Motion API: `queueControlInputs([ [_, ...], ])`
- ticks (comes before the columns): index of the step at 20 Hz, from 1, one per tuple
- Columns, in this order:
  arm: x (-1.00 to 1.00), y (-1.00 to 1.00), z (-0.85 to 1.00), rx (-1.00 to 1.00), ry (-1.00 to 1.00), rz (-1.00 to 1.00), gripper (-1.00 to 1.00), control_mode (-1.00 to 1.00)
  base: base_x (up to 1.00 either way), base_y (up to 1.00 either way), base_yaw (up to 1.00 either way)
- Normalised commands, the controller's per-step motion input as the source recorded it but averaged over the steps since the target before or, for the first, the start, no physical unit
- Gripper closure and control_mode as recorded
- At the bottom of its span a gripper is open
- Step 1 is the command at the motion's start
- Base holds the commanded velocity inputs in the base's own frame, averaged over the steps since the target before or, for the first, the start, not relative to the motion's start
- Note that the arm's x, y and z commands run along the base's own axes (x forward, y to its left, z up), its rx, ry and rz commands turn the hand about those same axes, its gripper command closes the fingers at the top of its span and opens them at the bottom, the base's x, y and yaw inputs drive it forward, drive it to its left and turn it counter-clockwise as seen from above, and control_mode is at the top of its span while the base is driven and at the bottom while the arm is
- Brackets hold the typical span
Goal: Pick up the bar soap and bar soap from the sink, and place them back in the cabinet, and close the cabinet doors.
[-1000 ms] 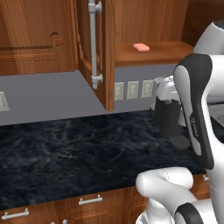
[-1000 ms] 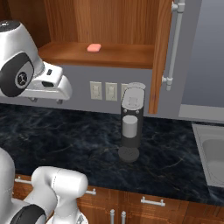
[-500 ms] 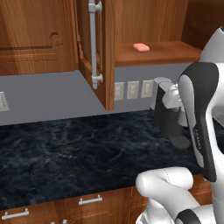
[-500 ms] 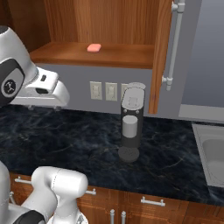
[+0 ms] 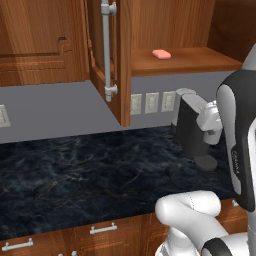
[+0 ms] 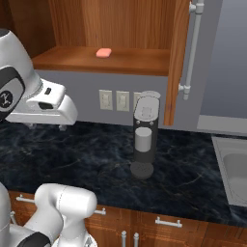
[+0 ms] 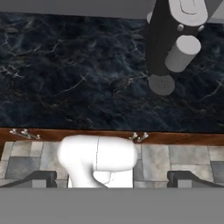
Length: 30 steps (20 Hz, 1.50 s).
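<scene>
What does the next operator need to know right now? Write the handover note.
Gripper: open, holding nothing, looking down over the dark counter and the coffee machine.
One bar soap lies on the cabinet shelf; that one is done.
The second bar soap is not accounted for here; the sink is at the right edge of the right base view.
Cabinet doors stand open.
Left: fetch the second bar, shelve it, close both doors.
</scene>
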Motion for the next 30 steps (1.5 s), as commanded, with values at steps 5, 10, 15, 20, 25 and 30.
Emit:
queueControlInputs([
  [5,-0.25,-0.01,0.00,0.00,0.07,0.00,-1.00,-1.00,0.00,0.00,0.00],
  [10,-0.20,-0.01,-0.01,0.00,0.01,-0.01,-1.00,-1.00,0.00,0.00,0.00],
  [15,-0.06,0.00,-0.13,0.01,0.00,-0.03,-1.00,-1.00,0.00,0.00,0.00],
  [20,0.00,0.00,-0.14,0.00,0.00,-0.04,-1.00,-1.00,0.00,0.00,0.00],
  [25,0.00,0.00,-0.04,0.00,0.00,-0.01,-1.00,-1.00,0.00,0.00,0.00],
  [30,0.00,0.00,0.00,0.00,0.00,0.00,-1.00,1.00,-0.15,-0.28,0.00],
])
